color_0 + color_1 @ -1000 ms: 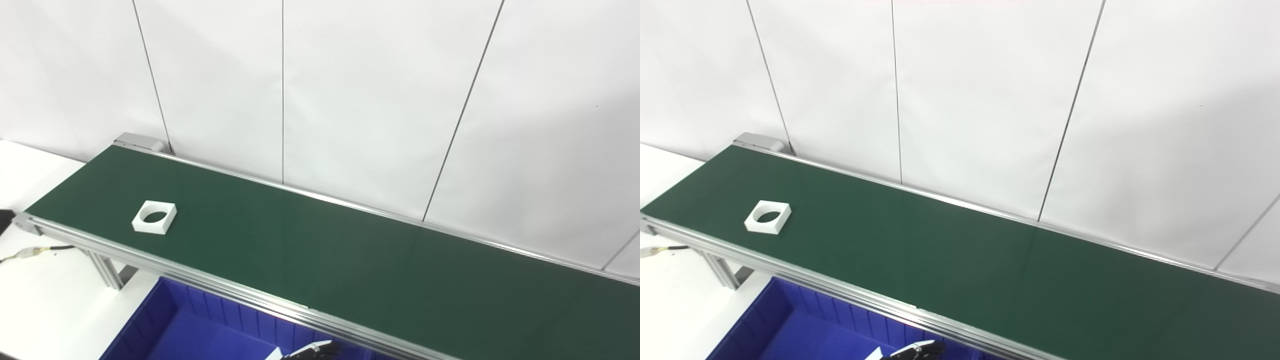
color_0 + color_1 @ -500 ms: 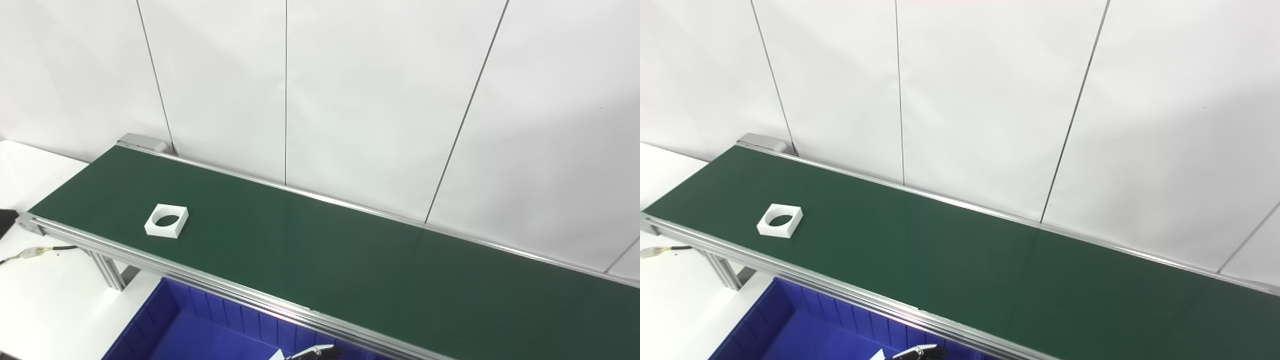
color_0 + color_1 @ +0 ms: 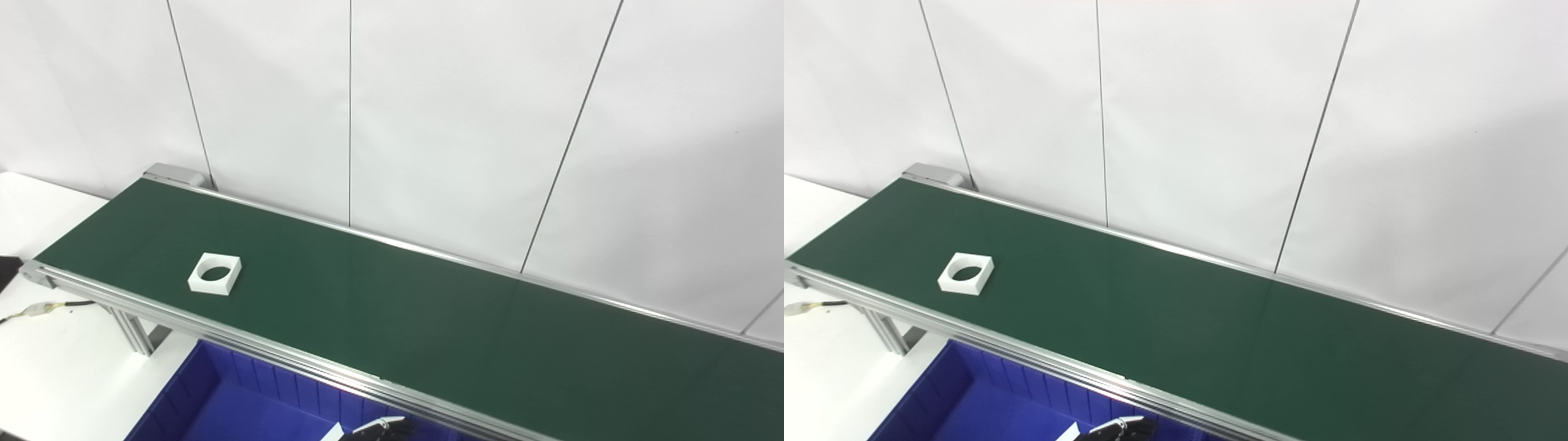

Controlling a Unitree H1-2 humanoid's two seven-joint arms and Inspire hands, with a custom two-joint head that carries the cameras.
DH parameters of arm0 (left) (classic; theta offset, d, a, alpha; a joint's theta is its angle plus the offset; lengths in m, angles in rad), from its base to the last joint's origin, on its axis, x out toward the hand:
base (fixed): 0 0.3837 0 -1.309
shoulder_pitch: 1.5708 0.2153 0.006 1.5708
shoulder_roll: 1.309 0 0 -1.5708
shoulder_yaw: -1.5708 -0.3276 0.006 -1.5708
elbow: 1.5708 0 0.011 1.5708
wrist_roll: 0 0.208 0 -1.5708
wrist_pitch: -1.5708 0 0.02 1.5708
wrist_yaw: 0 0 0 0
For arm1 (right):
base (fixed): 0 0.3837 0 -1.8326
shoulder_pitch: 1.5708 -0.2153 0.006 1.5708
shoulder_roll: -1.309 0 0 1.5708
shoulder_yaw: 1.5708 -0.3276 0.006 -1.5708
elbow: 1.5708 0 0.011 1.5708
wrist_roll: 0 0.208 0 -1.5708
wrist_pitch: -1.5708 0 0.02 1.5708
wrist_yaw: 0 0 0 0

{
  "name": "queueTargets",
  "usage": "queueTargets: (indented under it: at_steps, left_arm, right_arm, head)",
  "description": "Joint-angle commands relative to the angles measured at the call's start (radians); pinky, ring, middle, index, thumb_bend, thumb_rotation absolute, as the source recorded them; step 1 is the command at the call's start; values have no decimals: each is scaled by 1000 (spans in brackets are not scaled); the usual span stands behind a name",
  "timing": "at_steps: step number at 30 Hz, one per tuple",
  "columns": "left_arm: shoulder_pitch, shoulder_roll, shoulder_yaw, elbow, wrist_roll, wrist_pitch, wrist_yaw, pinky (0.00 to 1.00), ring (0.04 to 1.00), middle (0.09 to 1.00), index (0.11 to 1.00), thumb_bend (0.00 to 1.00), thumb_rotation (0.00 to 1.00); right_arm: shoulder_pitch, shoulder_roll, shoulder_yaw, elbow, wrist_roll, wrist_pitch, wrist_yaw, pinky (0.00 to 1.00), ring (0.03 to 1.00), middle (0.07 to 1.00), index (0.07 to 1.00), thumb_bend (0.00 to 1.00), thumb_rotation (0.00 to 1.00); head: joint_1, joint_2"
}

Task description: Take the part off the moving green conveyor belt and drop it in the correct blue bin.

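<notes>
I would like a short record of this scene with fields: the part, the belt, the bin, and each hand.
part: white square block with a round hole, lying flat on the belt near its left end
belt: green conveyor belt, nothing else on it
bin: blue bin below the belt's near rail, only partly in view
hand: only dark fingers show at the bottom edge over the bin; which arm, and open or shut, cannot be told

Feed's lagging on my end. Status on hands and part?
One hand barely visible low over the blue bin, grip unclear; other unseen. White square part alone on the green belt, untouched. Nothing blocking.
</notes>
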Motion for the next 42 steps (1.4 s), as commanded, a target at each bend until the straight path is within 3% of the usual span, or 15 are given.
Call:
queueTargets:
  at_steps: [1, 7, 13, 16, 20, 22, 27, 36, 42]
  left_arm:
    - [-11, -9, 11, -36, -43, -67, 17, 700, 801, 833, 826, 1000, 182]
    - [1, -5, 20, -108, -101, -87, 21, 687, 778, 817, 818, 992, 158]
    - [11, 0, 36, -191, -95, -84, 28, 680, 773, 814, 813, 994, 164]
    - [11, -8, 55, -254, -81, -70, 37, 685, 779, 818, 813, 997, 169]
    - [-1, -23, 76, -311, -57, -31, 53, 678, 780, 824, 816, 1000, 172]
    - [-14, -31, 86, -334, -37, -9, 65, 669, 780, 827, 817, 1000, 197]
    - [-44, -55, 114, -361, 32, 35, 96, 668, 781, 831, 820, 1000, 243]
    - [-110, -110, 153, -359, 144, 175, 168, 705, 822, 871, 841, 1000, 320]
    - [-178, -112, 178, -366, 200, 291, 191, 734, 850, 889, 860, 998, 309]
  right_arm:
    - [-5, 6, -1, -26, 1, -17, 5, 1000, 993, 1000, 1000, 817, 37]
    - [-10, 3, -1, -12, 1, -39, 5, 1000, 986, 1000, 1000, 810, 43]
    - [-16, 7, 1, -7, -7, -36, 2, 1000, 952, 1000, 1000, 808, 28]
    - [-20, 8, 1, 1, -21, -43, -6, 1000, 990, 1000, 1000, 812, 57]
    - [-25, 12, 0, 1, -15, -33, 0, 1000, 1000, 1000, 1000, 813, 49]
    - [-27, 16, -2, 5, -11, -36, 0, 1000, 890, 1000, 1000, 810, 35]
    - [-32, 19, -2, 15, -29, -46, -11, 1000, 992, 998, 1000, 822, 70]
    - [-39, 13, 3, 28, -34, -52, -6, 1000, 1000, 1000, 1000, 825, 73]
    - [-46, 15, 2, 39, -30, -58, -7, 1000, 1000, 1000, 1000, 826, 66]
  head:
    - [-3, 2]
    - [-1, -3]
    - [5, -11]
    - [5, -10]
    - [2, -15]
    - [-1, -16]
    - [-7, -13]
    - [-12, -16]
    - [-12, -18]
